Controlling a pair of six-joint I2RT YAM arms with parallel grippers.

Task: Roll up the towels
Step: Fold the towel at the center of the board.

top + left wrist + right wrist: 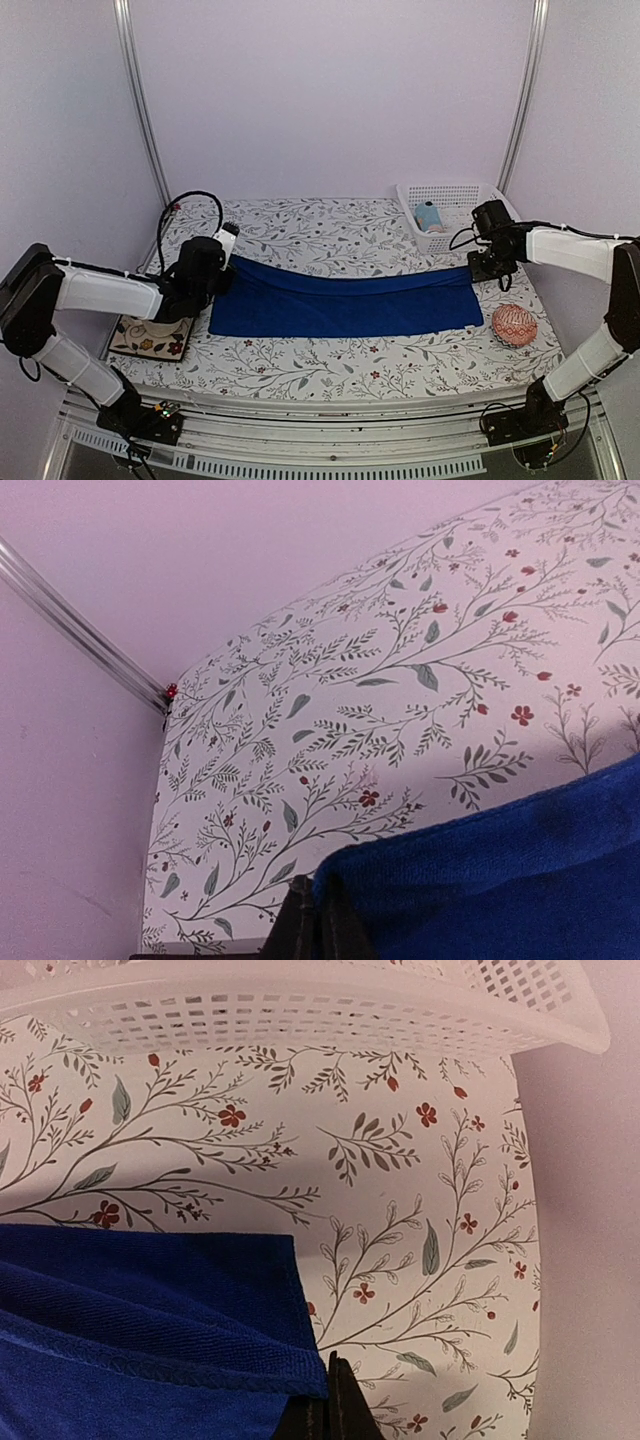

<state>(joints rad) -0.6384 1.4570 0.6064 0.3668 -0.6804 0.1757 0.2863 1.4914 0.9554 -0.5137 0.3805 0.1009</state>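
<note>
A long royal-blue towel (345, 300) lies spread across the table, its far edge sagging between two raised corners. My left gripper (226, 262) is shut on the towel's far left corner; the left wrist view shows blue cloth (500, 880) pinched at the closed fingertips (315, 920). My right gripper (478, 268) is shut on the far right corner, and the right wrist view shows the hemmed corner (200, 1330) held at the closed fingertips (340, 1405). A small light-blue towel (429, 216) sits rolled in the white basket (465, 192).
A pink-red patterned ball (514, 325) sits at the right, near the towel's front right corner. A floral square mat (150, 338) lies at the left edge under my left arm. The white basket's wall (300, 1005) is just beyond my right gripper.
</note>
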